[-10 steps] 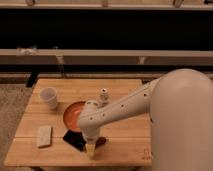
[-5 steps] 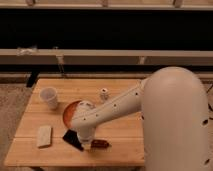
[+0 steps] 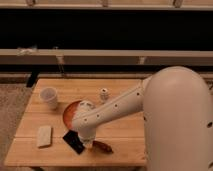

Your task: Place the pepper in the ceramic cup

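The pepper (image 3: pixel 103 146) is a small dark red-brown chili lying on the wooden table (image 3: pixel 125 130) near its front edge. My gripper (image 3: pixel 88 143) points down just left of the pepper, close beside it, over the edge of a black card (image 3: pixel 74 141). The ceramic cup (image 3: pixel 49 97) is a pale round cup standing upright at the table's back left, well away from the gripper. My white arm (image 3: pixel 115 107) reaches in from the right.
An orange bowl (image 3: pixel 69 111) sits just behind the gripper, partly hidden by the arm. A small white shaker bottle (image 3: pixel 104 93) stands at the back middle. A pale flat block (image 3: pixel 44 136) lies front left. A railing and dark wall run behind the table.
The arm has swung slightly left and the gripper shifted left toward the black card. The pepper now shows on the table to the gripper's right.
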Controlling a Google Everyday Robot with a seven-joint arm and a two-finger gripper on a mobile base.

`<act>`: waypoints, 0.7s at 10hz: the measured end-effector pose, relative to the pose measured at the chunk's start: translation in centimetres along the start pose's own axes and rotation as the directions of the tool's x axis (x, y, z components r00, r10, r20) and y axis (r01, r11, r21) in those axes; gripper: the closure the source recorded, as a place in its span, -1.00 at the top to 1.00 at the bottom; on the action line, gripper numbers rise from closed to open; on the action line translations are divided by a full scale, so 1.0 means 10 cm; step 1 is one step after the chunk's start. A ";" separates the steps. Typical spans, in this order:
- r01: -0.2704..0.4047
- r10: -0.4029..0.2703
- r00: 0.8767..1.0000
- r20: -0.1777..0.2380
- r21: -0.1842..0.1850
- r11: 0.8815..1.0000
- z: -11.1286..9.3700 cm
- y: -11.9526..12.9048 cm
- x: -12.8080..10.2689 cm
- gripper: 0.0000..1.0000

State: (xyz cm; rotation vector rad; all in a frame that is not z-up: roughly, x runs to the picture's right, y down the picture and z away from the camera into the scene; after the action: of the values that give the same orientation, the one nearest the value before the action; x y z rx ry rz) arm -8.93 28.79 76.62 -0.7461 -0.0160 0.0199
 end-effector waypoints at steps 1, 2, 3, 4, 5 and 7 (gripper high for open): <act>-0.002 0.002 1.000 0.001 0.003 1.000 -0.01 0.00 0.01 -1.00; -0.004 0.004 1.000 0.003 0.006 1.000 -0.03 -0.01 0.01 -1.00; -0.004 0.004 1.000 0.004 0.011 1.000 -0.04 -0.02 0.02 -1.00; -0.003 0.003 1.000 0.005 0.015 1.000 -0.06 -0.03 0.01 -1.00; 0.000 -0.001 1.000 0.006 0.020 1.000 -0.07 -0.04 0.02 -1.00; 0.013 -0.014 1.000 0.015 0.036 0.999 -0.17 -0.13 0.02 -1.00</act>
State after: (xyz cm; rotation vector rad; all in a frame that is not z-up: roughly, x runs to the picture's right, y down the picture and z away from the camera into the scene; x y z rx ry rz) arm -8.66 26.62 76.25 -0.7099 -0.0349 0.0126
